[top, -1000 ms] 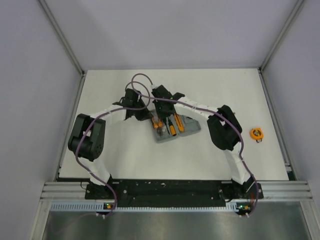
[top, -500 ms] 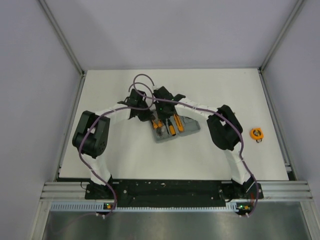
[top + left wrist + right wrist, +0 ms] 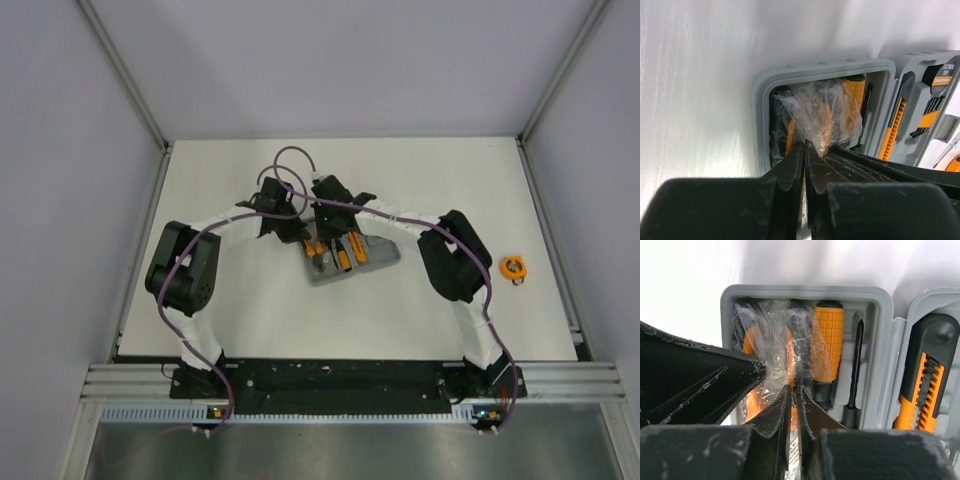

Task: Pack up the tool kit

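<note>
Left pincer (image 3: 804,147): closed, tips pinching clear plastic wrap (image 3: 820,110).
Right pincer (image 3: 794,390): closed, tips nipping the same wrap from the opposite side, just beside the left one.
Wrap: crumpled over an orange-handled tool, contents blurred, in one half of the grey case (image 3: 805,290).
Same half: orange-grip screwdriver (image 3: 828,340) and slim black screwdriver (image 3: 856,365), both slotted.
Other half: orange-and-black knife (image 3: 920,385).
Case: lies open at mid-desk (image 3: 400,310).
Tape measure (image 3: 514,266): on the desk, well apart to the right.
</note>
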